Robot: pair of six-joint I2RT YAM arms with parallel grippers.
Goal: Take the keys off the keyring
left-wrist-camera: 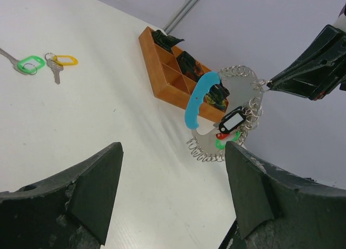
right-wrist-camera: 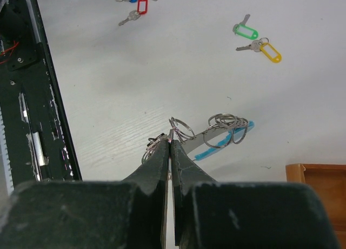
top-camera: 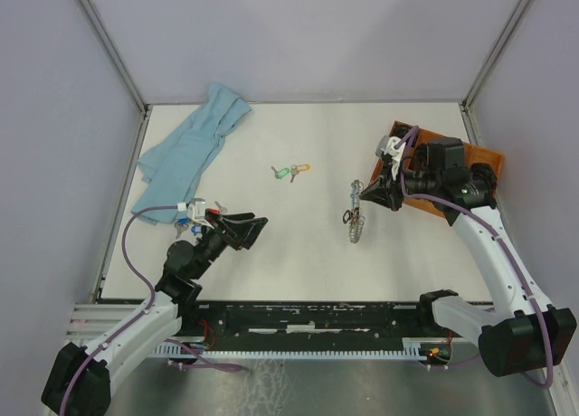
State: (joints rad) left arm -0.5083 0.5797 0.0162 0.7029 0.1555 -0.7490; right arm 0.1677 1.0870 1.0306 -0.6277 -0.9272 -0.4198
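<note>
Left tool [left-wrist-camera: 172,151]: closest to the lens in the left wrist view. Its two dark fingers [left-wrist-camera: 92,189] are spread wide apart and grip nothing. It is held over the white bench [left-wrist-camera: 81,124] and faces the keyring.
Right tool [right-wrist-camera: 171,134]: its fingers are pressed together, clamped on one thin wire ring at the end of the keyring.
Keyring [top-camera: 355,213]: sits right of the bench's middle, between the two tools, touching only the right one. It is a floppy loop strung with many silver wire rings. One curved stretch is sheathed in light blue [left-wrist-camera: 195,103]. The gripped end is raised. Whether the far end rests on the bench cannot be told.
Tags on the keyring: a black-framed white tag [left-wrist-camera: 232,119], with a red tag and a green tag just below it.
Loose keys: a green-tagged key [top-camera: 281,172] and a yellow-tagged key [top-camera: 299,169] lie side by side on the bench, farther back than both tools and apart from the keyring.
Key cluster [top-camera: 194,219]: silver keys with red and blue tags lie beside the left arm's wrist, on the left side of the bench.
Cloth [top-camera: 192,143]: light blue and crumpled, in the back left corner.
Tray [left-wrist-camera: 148,65]: orange wood, divided into compartments that hold dark items, at the right edge behind the right tool.
</note>
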